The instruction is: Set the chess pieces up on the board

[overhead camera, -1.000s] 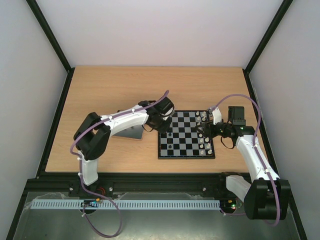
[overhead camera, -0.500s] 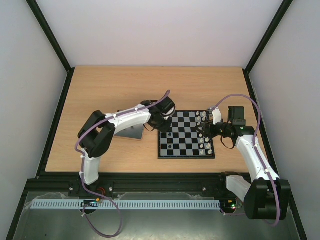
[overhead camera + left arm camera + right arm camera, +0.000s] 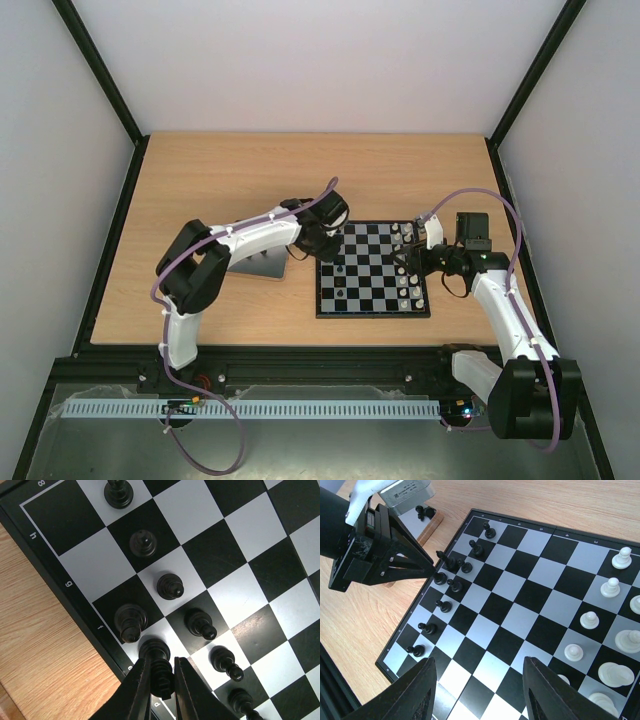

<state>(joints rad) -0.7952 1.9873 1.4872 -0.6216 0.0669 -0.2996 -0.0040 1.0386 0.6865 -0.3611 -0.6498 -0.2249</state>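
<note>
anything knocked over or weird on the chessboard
Nothing toppled: the tiny black chess pieces stand upright on the black-and-grey chequered board. Only a brownish patch on one dark square looks odd, perhaps a reflection or scuff.

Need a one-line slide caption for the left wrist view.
Left gripper shut on a black chess piece near the board edge, other black pieces standing on squares alongside.

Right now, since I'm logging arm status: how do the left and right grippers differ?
The left gripper is shut on a black chess piece; the right gripper is open and holds nothing. The left is at the board's black side, the right by the white pieces. Both are over the board.
</note>
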